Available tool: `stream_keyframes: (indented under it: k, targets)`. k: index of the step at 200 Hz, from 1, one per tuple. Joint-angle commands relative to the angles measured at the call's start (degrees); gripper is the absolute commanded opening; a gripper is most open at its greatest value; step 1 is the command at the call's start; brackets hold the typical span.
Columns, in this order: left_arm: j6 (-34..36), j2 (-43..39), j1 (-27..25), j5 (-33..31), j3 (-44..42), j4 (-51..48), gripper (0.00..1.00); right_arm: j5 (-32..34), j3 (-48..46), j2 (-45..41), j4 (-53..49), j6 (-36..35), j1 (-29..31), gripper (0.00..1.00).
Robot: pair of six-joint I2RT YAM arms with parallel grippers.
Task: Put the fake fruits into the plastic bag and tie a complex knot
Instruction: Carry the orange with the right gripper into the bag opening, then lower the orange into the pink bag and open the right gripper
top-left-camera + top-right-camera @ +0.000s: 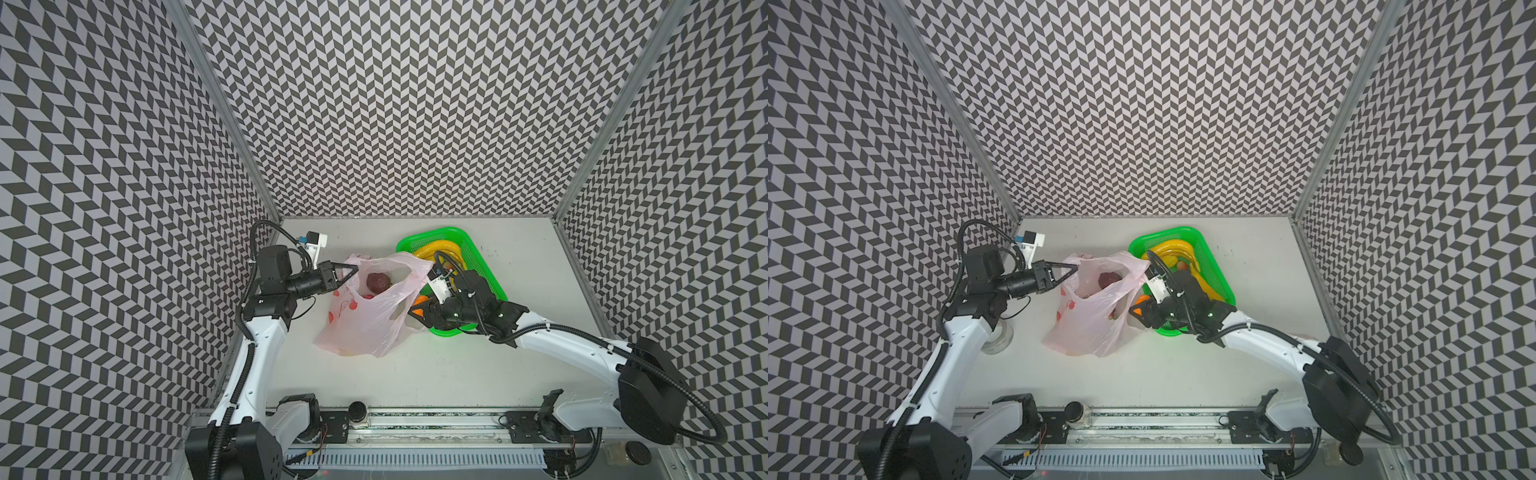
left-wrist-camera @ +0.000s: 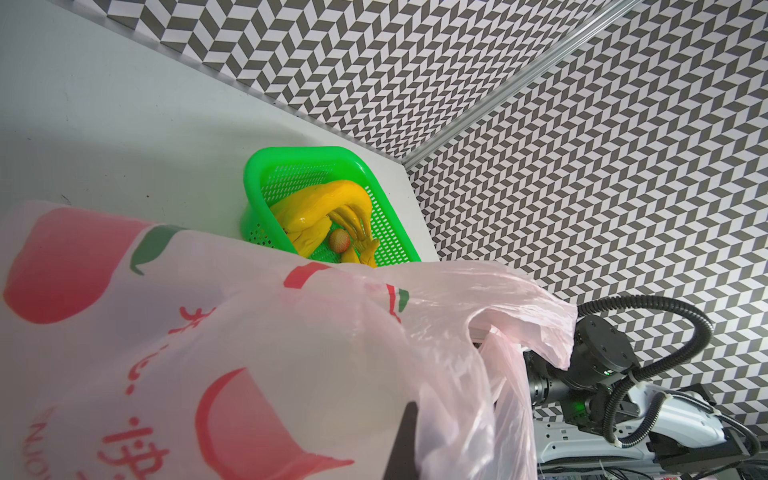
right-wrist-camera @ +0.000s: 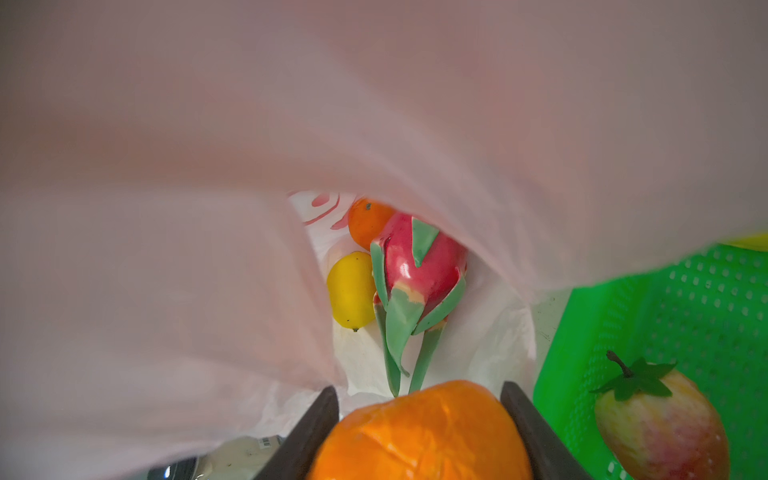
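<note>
My right hand [image 1: 417, 311] grips an orange [image 3: 419, 436] beside the plastic bag [image 1: 365, 328] on the bench [image 1: 457, 374]; the bag's open mouth lies at ten o'clock from it. My closed left hand [image 1: 353, 271] pinches the opposite rim.

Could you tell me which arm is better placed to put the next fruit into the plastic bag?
Right. The right gripper holds an orange at the open mouth of the plastic bag, while the left gripper is shut on the bag's edge, holding it open.
</note>
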Motion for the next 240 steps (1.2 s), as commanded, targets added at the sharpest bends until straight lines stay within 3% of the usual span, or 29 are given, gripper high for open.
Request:
stream_keyframes:
  k: [1,144,217,240]
  targets:
    - [1.13,-0.45,-0.45,0.92,-0.32,0.55,0.00,0.00,2.22,0.52,6.37,-0.77,1.58,0.47]
    - [1.33,-0.63,-0.61,0.95,-1.12,0.46,0.00,3.17,13.22,14.10,13.99,-5.64,6.12,0.49]
    - [1.47,-0.58,-0.60,0.47,-1.27,0.45,0.00,13.66,17.53,20.32,10.15,-2.42,5.69,0.52]
    - [1.48,-0.54,-0.62,0.48,-1.21,0.45,0.00,13.24,18.57,21.29,9.36,-2.51,5.25,0.54]
